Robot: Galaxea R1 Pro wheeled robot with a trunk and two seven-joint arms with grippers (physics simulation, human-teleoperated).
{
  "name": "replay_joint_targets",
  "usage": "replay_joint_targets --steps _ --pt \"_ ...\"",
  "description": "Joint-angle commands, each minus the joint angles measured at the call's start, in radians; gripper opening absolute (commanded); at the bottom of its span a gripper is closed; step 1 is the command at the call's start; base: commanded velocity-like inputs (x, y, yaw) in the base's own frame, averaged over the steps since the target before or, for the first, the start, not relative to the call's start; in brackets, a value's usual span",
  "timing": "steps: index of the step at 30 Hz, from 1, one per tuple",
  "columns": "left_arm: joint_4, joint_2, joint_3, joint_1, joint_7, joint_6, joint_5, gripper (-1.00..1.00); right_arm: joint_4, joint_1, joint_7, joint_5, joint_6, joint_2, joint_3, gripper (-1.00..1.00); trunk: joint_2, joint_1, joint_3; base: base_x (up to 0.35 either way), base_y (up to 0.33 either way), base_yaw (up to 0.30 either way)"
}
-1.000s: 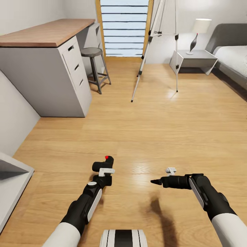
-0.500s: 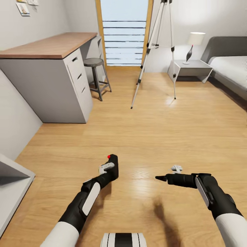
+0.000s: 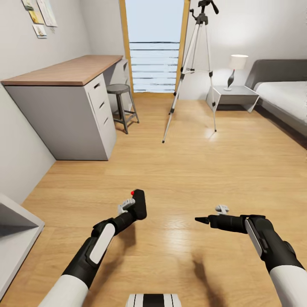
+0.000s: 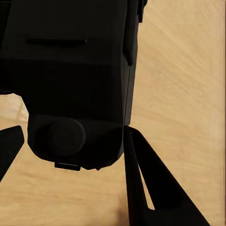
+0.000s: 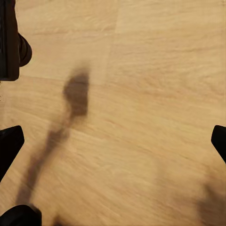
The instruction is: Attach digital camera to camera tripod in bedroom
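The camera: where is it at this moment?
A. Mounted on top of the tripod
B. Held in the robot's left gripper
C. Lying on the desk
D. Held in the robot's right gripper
B. The camera, with its red dot, sits in the left gripper above the floor, while the tripod stands far off by the window with a bare head.

The black digital camera (image 3: 139, 204), red dot up, sits in the left pincer (image 3: 135, 206), well apart from the silver-legged camera tripod (image 3: 192, 71) standing beside the window (image 3: 154, 44).
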Motion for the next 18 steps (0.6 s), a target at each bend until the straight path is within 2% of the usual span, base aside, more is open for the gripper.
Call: replay_joint_targets --steps 1,9,18 --pt "-0.001 0.008 -0.001 0.000 0.006 0.013 0.017 -1.00 -0.001 0.000 0.001 -0.005 0.008 0.000 -0.001 1.00 0.000 -0.001 0.003 0.000 0.000 0.000" --pt "0.001 0.027 -0.001 0.000 -0.010 0.054 0.040 -1.00 -0.004 0.000 0.003 -0.005 0.009 0.000 -0.001 1.00 0.002 -0.004 0.034 0.000 0.000 0.000" --pt "0.015 0.033 0.000 0.000 -0.100 0.066 0.047 -1.00 -0.006 0.000 0.007 -0.002 0.011 0.000 0.000 1.00 0.004 -0.008 0.069 0.000 0.000 0.000"
